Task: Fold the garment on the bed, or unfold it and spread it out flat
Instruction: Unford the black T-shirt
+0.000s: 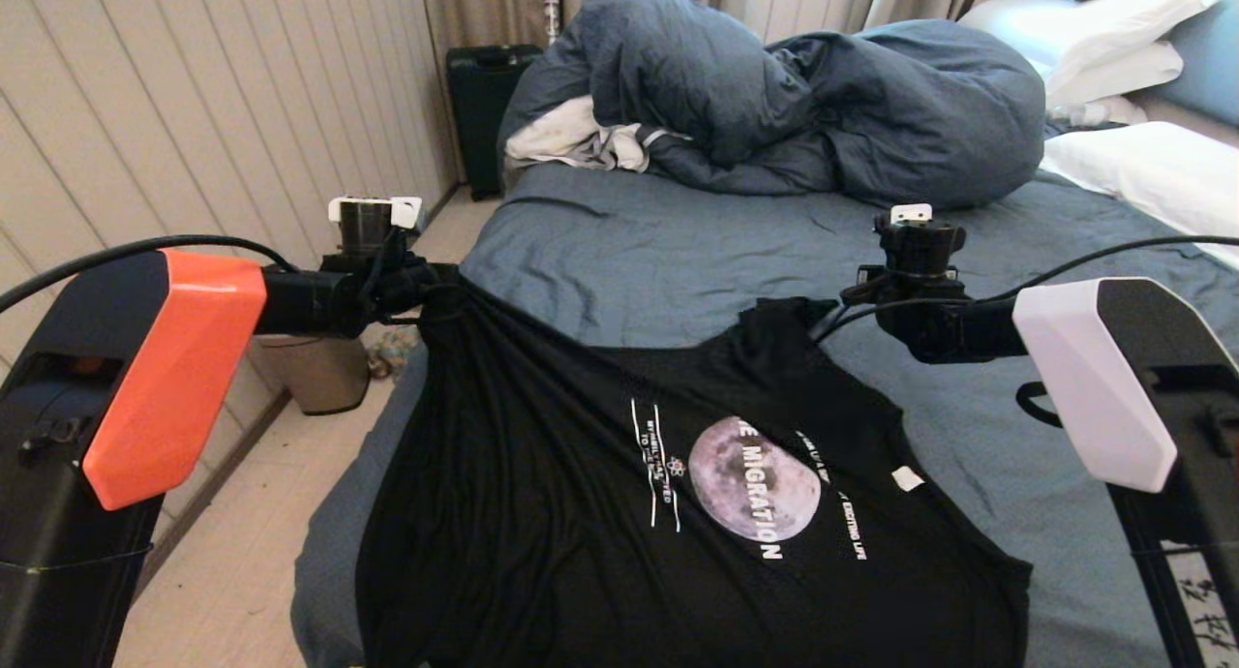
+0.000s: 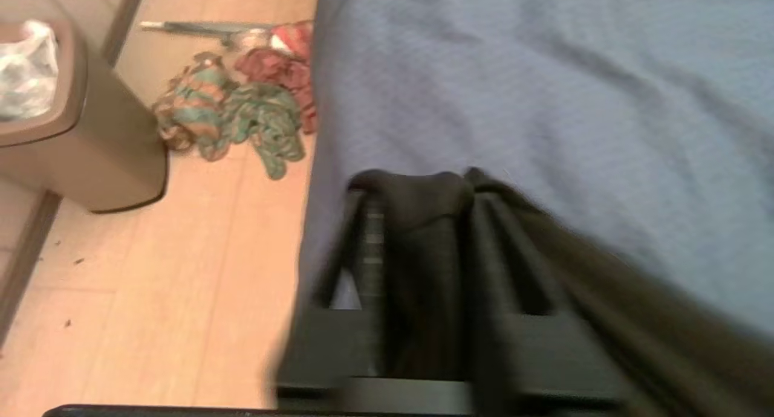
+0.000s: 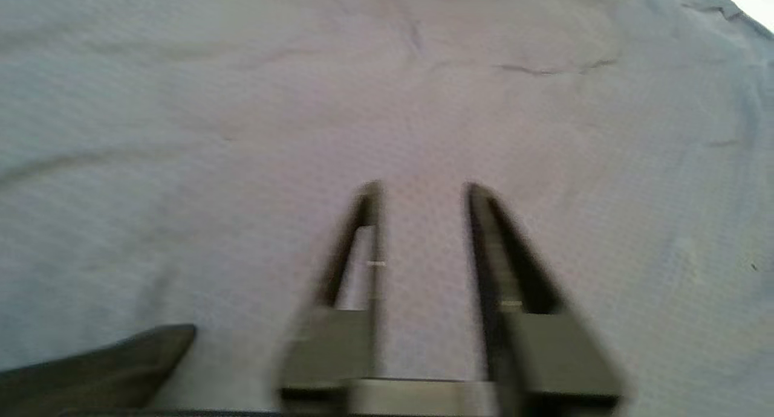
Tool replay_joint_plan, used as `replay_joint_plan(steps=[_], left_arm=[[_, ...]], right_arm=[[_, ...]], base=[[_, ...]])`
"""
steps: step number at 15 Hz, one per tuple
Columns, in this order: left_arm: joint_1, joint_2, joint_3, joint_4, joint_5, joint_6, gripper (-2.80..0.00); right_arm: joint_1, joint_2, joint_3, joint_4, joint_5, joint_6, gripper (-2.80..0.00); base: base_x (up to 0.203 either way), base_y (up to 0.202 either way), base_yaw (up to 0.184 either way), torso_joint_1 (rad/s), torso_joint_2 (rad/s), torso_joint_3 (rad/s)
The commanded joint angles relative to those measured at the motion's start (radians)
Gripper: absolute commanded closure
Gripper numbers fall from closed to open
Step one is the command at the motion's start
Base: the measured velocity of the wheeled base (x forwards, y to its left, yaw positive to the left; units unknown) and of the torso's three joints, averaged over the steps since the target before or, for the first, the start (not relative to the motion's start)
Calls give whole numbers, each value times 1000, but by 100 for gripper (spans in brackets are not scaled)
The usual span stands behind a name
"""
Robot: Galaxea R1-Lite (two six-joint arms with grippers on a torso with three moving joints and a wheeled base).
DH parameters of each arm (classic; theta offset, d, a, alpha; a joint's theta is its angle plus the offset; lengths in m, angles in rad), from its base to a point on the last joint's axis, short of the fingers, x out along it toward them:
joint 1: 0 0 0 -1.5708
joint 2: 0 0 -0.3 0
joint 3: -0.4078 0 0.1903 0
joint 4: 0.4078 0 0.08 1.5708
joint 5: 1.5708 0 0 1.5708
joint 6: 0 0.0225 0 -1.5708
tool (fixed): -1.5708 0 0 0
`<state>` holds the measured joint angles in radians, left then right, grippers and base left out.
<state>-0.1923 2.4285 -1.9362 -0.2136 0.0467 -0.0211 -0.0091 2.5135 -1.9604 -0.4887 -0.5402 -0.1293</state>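
The garment (image 1: 581,474), a black T-shirt with a grey moon print and white lettering, lies print-up on the near part of the bed (image 1: 658,252). Its far left corner is pulled up to my left gripper (image 1: 436,286) at the bed's left edge. In the left wrist view that gripper (image 2: 414,184) has its fingers apart, with black fabric (image 2: 423,254) still draped between and over them. My right gripper (image 1: 832,310) hovers just beyond the shirt's far right corner. It is open (image 3: 420,190) over bare sheet (image 3: 242,103), with a bit of the shirt (image 3: 91,368) lying beside it.
A bulky slate-blue duvet (image 1: 794,97) is heaped at the far end, with a white-grey cloth (image 1: 581,140) under it and white pillows (image 1: 1142,165) at the right. On the floor to the left are a brown bin (image 2: 72,145), coloured rags (image 2: 242,115) and a black suitcase (image 1: 484,106).
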Motion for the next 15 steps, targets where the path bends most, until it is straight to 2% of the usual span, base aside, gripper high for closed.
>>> replay_joint_plan(steps=[1, 9, 10, 11, 15], left_arm=[[-2, 10, 1, 0, -1, 1, -280], [-3, -4, 11, 57, -4, 1, -280], [-3, -9, 11, 77, -10, 1, -104], [-3, -18, 11, 100, -14, 1, 0], [11, -133, 67, 143, -31, -40, 0]], right_arm=[[1, 8, 0, -2, 0, -5, -280], [3, -38, 2, 5, -7, 0, -280], [3, -41, 2, 6, -7, 1, -280], [7, -42, 2, 6, -7, 2, -280], [16, -83, 2, 39, -7, 41, -280]], base=[[0, 0, 0, 0, 0, 0], [0, 0, 0, 0, 0, 0], [0, 0, 0, 0, 0, 0], [0, 0, 0, 0, 0, 0], [0, 0, 0, 0, 0, 0]])
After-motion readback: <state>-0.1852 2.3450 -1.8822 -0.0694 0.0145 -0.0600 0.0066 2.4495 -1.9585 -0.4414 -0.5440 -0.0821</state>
